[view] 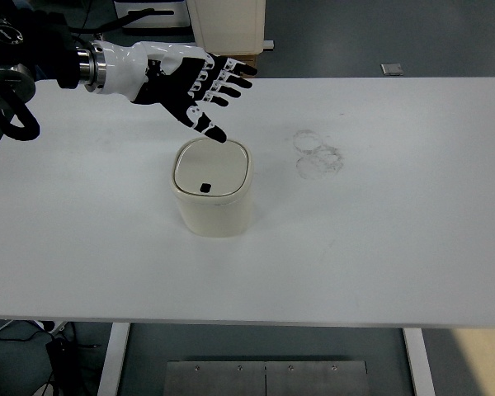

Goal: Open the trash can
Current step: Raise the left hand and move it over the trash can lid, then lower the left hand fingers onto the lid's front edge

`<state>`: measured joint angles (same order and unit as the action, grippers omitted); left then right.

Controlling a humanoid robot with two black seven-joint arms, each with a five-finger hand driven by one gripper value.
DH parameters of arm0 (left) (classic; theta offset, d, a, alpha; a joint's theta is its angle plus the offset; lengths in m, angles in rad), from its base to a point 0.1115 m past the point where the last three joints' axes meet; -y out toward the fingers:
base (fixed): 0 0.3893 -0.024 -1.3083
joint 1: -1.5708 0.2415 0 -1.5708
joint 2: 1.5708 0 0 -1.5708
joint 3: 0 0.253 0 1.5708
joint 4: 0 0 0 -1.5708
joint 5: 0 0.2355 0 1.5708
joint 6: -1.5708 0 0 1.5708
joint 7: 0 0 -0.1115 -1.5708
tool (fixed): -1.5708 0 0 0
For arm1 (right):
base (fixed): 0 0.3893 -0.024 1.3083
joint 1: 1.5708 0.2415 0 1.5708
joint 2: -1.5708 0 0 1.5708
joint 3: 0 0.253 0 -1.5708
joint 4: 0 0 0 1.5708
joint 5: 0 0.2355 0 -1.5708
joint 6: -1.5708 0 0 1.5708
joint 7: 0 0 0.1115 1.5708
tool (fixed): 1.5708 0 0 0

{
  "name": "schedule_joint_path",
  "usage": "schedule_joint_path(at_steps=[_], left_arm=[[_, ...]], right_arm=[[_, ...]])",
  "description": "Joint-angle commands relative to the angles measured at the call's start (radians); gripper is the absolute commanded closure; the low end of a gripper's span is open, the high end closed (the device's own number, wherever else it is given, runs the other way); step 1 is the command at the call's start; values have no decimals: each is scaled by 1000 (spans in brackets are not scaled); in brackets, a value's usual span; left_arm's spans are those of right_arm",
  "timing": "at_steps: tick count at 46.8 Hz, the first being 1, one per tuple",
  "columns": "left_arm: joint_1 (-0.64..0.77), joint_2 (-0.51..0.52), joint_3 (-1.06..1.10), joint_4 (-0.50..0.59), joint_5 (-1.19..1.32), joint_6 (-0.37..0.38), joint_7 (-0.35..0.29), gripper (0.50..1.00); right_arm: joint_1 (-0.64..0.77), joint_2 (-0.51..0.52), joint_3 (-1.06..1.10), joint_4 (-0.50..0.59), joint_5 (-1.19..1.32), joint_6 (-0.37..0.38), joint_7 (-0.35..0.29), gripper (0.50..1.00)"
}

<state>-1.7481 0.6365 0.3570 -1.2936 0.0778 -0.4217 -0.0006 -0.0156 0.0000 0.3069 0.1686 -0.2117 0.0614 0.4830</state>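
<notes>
A small cream trash can [214, 191] with rounded corners stands on the white table [379, 247], left of centre. Its flat lid [212, 167] is down, with a small black square button near the front edge. My left hand [200, 85], white with black joints, comes in from the upper left and hovers just behind and above the can. Its fingers [229, 76] are spread and hold nothing. The thumb tip [217, 134] points down at the lid's back edge; I cannot tell if it touches. The right arm is out of view.
Faint ring marks [318, 153] stain the table right of the can. A cream cabinet [227, 23] stands behind the table's far edge. A small grey object [392, 69] lies on the floor beyond. Metal floor plates [264, 378] show below the near edge.
</notes>
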Motion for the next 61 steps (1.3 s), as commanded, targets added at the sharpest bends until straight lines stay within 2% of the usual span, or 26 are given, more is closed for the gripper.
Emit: schedule_joint_path(at_steps=[1, 7, 15, 28, 35, 61], left_arm=[[-16, -1, 13, -15, 31, -41, 22, 500], [-24, 0, 22, -32, 128, -71, 57, 500], [-57, 14, 22, -30, 226, -189, 63, 500], [-108, 40, 48, -32, 306, -189, 65, 500], [-100, 26, 129, -32, 312, -189, 65, 500], [-64, -26, 126, -39, 313, -189, 65, 500]], right_arm=[[0, 0, 0, 0, 0, 0, 0, 509], [-1, 0, 0, 0, 0, 0, 0, 509], [0, 0, 0, 0, 0, 0, 0, 509], [-1, 0, 0, 0, 0, 0, 0, 509], [-1, 0, 0, 0, 0, 0, 0, 509], [0, 0, 0, 0, 0, 0, 0, 509]])
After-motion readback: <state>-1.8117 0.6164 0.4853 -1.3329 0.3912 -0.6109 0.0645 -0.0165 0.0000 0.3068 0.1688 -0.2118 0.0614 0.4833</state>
